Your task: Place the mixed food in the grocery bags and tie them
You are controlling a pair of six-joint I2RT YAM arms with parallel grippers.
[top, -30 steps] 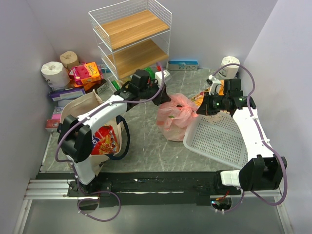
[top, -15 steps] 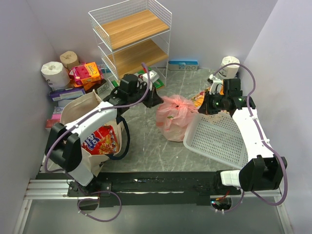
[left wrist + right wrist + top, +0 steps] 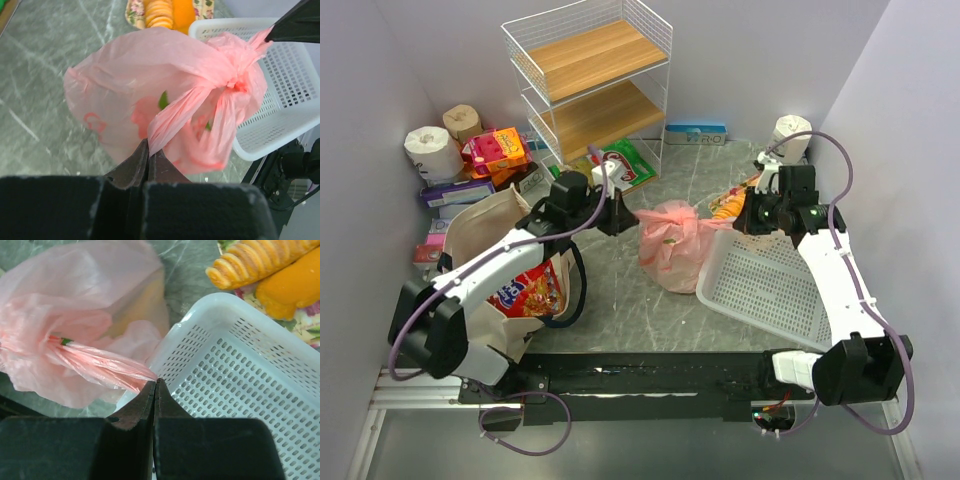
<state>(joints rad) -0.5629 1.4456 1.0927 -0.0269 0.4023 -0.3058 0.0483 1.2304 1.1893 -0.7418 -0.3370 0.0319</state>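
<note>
Right now the pink plastic bag [image 3: 672, 240] sits on the grey marbled worktop [image 3: 620, 310] between the two hands. It is thin and crinkled, with a faint fruit print and something green showing through its skin. Its top is gathered into a knot [image 3: 232, 82], and a loop handle runs out from the knot toward each hand.

The left hand [image 3: 148, 150] is pressed together on one handle, a flat pink strip pulled taut from the knot down to its tips. The bulk of the bag lies just ahead of it. The right hand [image 3: 156, 385] pinches the other handle, which is twisted into a thin cord reaching ahead and to its left into the bag.

A tilted white perforated basket [image 3: 240, 385] has its rim directly under and ahead of the right hand, just beside the bag. Past the basket lies a flowered pack of orange and yellow snacks [image 3: 280, 275]. Back along the left arm, the beige tote [image 3: 485, 225] stands open with a red snack packet [image 3: 525, 285] at its mouth. A wire shelf rack [image 3: 590, 70] stands beyond the left hand. Bare worktop shows on the near side of the bag, toward the arm bases.
</note>
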